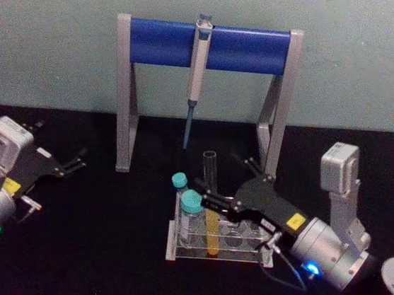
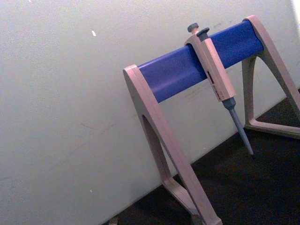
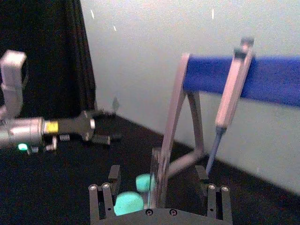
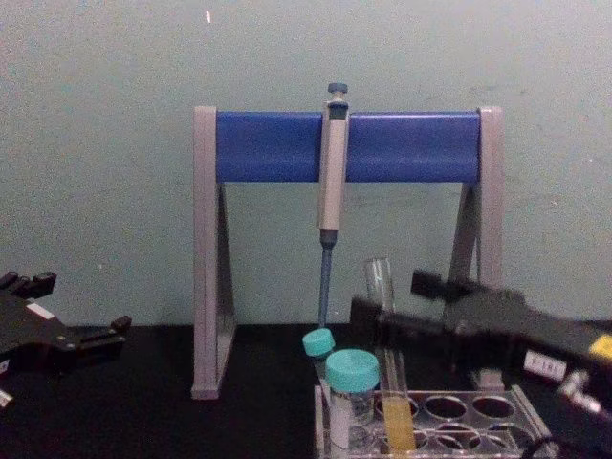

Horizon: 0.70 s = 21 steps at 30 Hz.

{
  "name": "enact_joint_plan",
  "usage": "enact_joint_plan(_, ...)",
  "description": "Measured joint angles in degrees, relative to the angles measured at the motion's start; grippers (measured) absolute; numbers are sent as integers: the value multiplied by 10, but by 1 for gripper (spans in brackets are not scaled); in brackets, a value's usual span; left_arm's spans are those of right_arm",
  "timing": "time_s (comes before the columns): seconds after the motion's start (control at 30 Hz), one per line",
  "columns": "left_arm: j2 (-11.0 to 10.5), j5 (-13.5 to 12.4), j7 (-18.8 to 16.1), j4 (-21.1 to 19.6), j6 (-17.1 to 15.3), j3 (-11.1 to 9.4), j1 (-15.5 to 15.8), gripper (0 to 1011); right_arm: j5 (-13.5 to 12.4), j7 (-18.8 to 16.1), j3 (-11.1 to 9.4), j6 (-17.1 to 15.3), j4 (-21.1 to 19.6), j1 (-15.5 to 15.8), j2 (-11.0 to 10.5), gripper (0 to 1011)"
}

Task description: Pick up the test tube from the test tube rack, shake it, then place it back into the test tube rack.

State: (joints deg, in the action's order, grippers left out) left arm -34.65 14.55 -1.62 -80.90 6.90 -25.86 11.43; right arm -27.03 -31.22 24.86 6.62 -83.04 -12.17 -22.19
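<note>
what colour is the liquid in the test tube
Yellow, in the test tube's lower part; the chest view shows it best.

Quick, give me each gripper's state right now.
Left gripper: open, holding nothing, parked at the table's left.
Right gripper: open, fingers either side of the test tube standing in the test tube rack; not clamped.

Test tube [image 1: 208, 206]: clear glass, yellow liquid in the lower part. Test tube rack [image 1: 241, 256]: clear plastic. Two vials [image 1: 190, 214]: clear bodies, teal caps. Pipette stand [image 1: 207, 45]: blue crossbar, grey legs. Pipette [image 1: 199, 62]: grey body, blue tip. Right gripper [image 1: 210, 192] and left gripper [image 1: 74, 162]: black fingers, yellow label, silver-grey wrist. Table [image 1: 100, 250]: black. Wall [image 1: 53, 31]: pale grey-green.
</note>
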Motion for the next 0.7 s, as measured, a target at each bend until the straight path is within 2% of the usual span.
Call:
enact_joint_plan(0.17,0,0,0,0,0,0,0,1001,-12,-9,-14,29,-23,3,-4,1000)
enact_joint_plan(0.27,0,0,0,0,0,0,0,1001,-21,-4,-35,62,-46,14,-5,1000)
enact_joint_plan(0.3,0,0,0,0,0,0,0,1001,-21,-4,-35,62,-46,14,-5,1000)
enact_joint_plan(0.4,0,0,0,0,0,0,0,1001,-10,33,-66,94,-69,36,-3,1000)
enact_joint_plan(0.43,0,0,0,0,0,0,0,1001,-10,33,-66,94,-69,36,-3,1000)
enact_joint_plan(0.47,0,0,0,0,0,0,0,1001,0,55,-81,104,-77,48,-1,1000)
enact_joint_plan(0.63,0,0,0,0,0,0,0,1001,44,137,-122,116,-87,88,11,1000)
enact_joint_plan(0.7,0,0,0,0,0,0,0,1001,58,161,-131,114,-85,98,16,1000)
